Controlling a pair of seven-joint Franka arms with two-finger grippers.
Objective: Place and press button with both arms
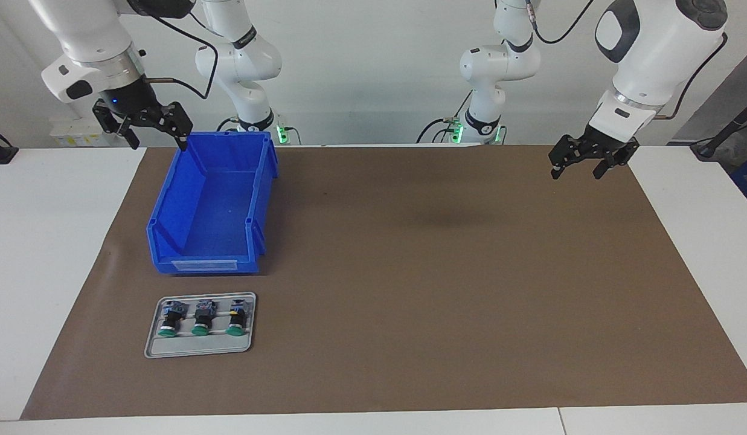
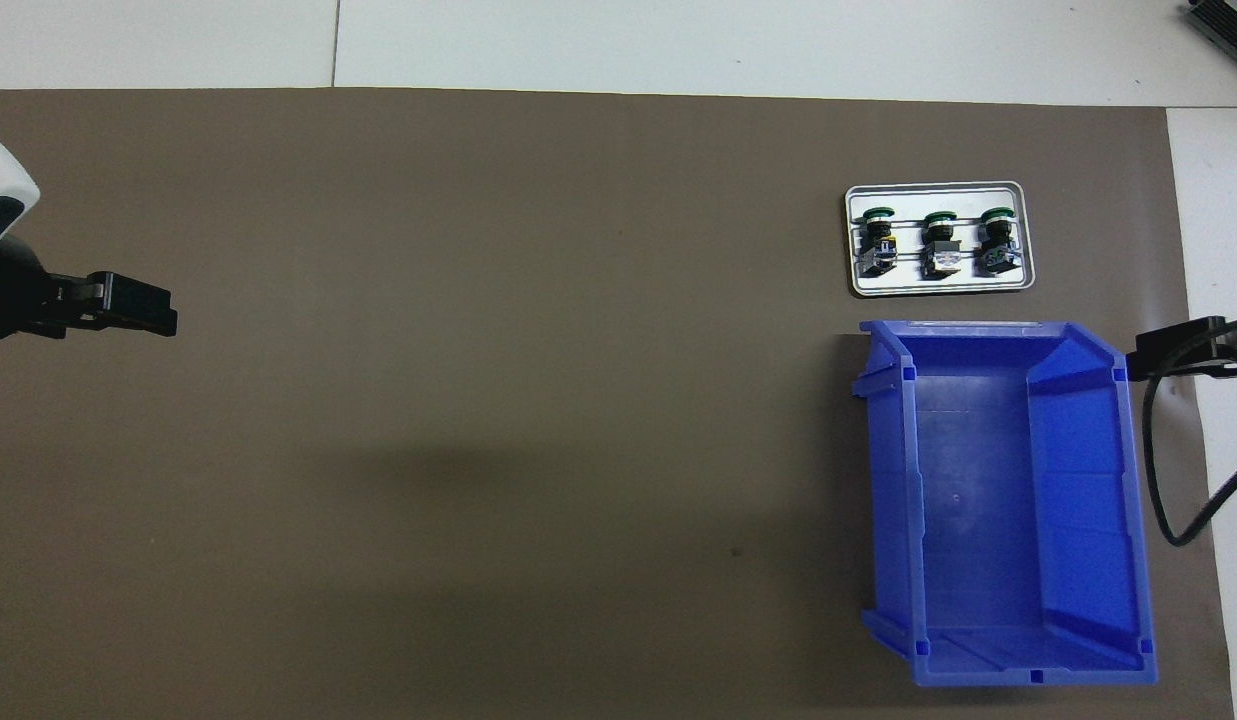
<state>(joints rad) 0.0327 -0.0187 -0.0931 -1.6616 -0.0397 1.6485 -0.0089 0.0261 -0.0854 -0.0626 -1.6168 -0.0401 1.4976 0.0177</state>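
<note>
the button [image 1: 168,318] lies in the grey tray [image 1: 199,349] with two others beside it, green caps pointing away from me, rear ends toward the empty blue bin [image 1: 211,205] that sits just nearer to me. nothing is picked up, placed or pressed yet, so i judge the whole task is ahead. my right gripper [image 1: 151,130] hangs wide open and empty over the bin's corner; my left gripper [image 1: 581,164], equally open and empty, waits over the mat [image 1: 439,272] at the left arm's end.

Blue bin [image 1: 213,205] stands just robot-side of button tray [image 1: 199,349]; mat [image 1: 445,272] toward left arm's end open.
</note>
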